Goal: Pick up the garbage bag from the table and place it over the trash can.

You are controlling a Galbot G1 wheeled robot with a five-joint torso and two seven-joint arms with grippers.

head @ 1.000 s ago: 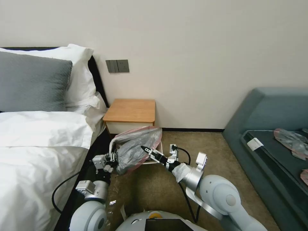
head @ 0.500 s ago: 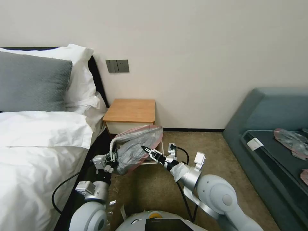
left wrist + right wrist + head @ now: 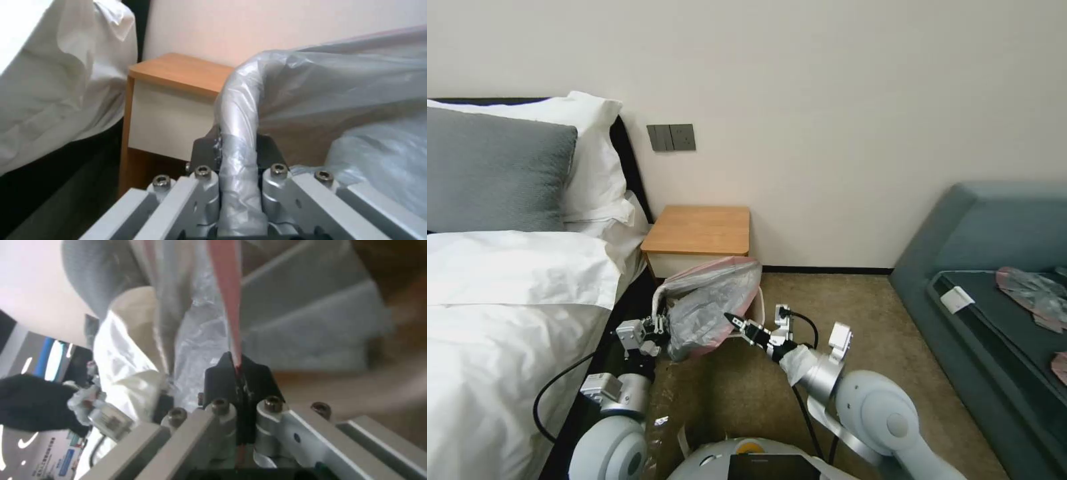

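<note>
The bag (image 3: 710, 303) is partly over the trash can in front of the nightstand (image 3: 699, 230). The left gripper (image 3: 657, 327) has its jaws clamped on the trash can's edge, with the bag wrapped over it; the right gripper (image 3: 735, 321) pinches the pink rim.

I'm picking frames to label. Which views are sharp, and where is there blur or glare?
Head view: evenly lit and sharp. Left wrist view: garbage bag soft, with pale sheen. Right wrist view: smeared beyond the right tool, pink rim blurred.
</note>
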